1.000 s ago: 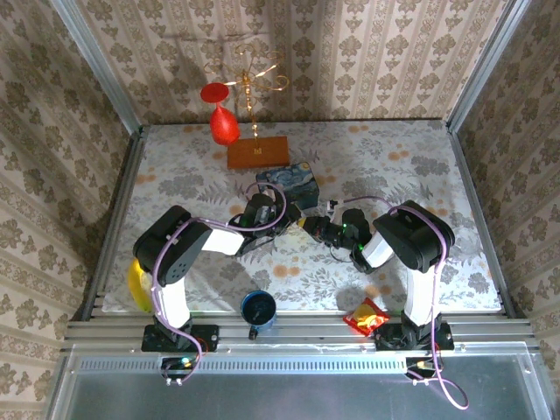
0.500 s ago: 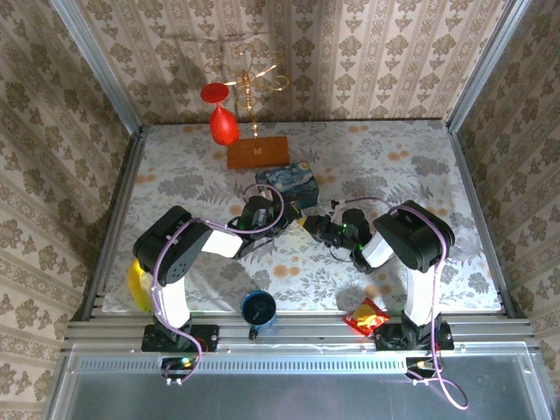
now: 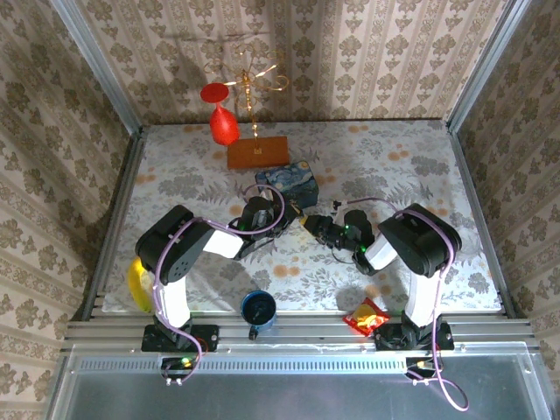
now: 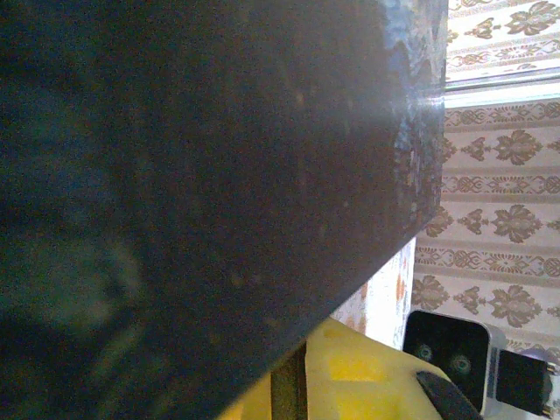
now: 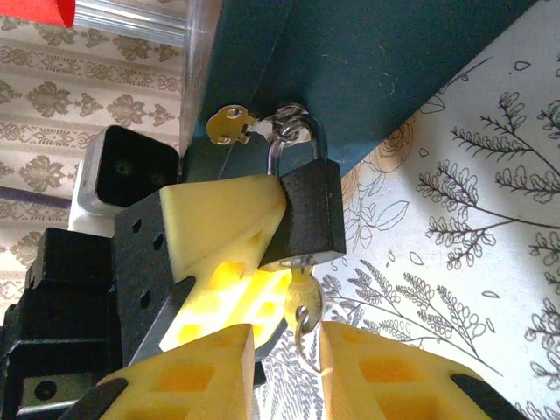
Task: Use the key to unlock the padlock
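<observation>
3 wallpapered walls (image 3: 367,52) around floral tabletop (image 3: 394,157)

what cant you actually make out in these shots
Right wrist view: whether the right pincer truly clamps the key; contact is unclear.
Right wrist view: whether the padlock has released; the left pincer covers one shackle leg.
Left wrist view: the blue tin, close, dark and blurred, hides the lock.
Top external view: padlock and key are too small.

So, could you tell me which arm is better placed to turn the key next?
Right. The right hand straddles the key, already seated in the padlock; the left hand is pressed against the padlock's body, steadying it.
</observation>
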Available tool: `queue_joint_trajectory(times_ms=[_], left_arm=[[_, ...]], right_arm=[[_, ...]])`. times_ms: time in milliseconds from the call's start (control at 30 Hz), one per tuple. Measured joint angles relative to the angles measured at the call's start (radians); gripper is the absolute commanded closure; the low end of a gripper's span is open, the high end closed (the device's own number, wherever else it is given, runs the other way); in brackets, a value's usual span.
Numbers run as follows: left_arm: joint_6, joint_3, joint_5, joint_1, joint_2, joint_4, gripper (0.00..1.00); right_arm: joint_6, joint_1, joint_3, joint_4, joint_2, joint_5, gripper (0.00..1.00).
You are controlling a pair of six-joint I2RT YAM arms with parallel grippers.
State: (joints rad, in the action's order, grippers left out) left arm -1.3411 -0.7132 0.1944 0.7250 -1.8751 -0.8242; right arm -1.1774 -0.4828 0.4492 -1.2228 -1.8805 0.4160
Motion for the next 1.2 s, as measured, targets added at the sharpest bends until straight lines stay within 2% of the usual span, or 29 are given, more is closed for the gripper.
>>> queue_joint_trajectory(times_ms=[133,267,400,567,800,1200], left_arm=[[0.000,0.000,0.000,0.000,0.000,0.000,1.00],[0.001,0.000,0.000,0.000,0.000,0.001,1.00],[0.010,-0.001,0.000,0.000,0.000,0.009,0.99],[0.018,-0.008,0.001,0.000,0.005,0.033,0.99],[0.029,-0.017,0.010,0.000,0.021,0.083,0.99],[0.040,-0.036,0.023,-0.001,0.025,0.126,0.98]], right_arm=[[0.055,0.000,-0.012,0.111,0.090,-0.028,0.73],[0.150,0.000,-0.013,0.306,0.247,-0.077,0.71],[0.282,-0.015,0.010,0.564,0.424,-0.155,0.71],[0.472,-0.101,0.119,0.904,0.564,-0.300,0.70],[0.649,-0.217,0.256,1.185,0.577,-0.470,0.70],[0.785,-0.297,0.371,1.380,0.467,-0.624,0.66]])
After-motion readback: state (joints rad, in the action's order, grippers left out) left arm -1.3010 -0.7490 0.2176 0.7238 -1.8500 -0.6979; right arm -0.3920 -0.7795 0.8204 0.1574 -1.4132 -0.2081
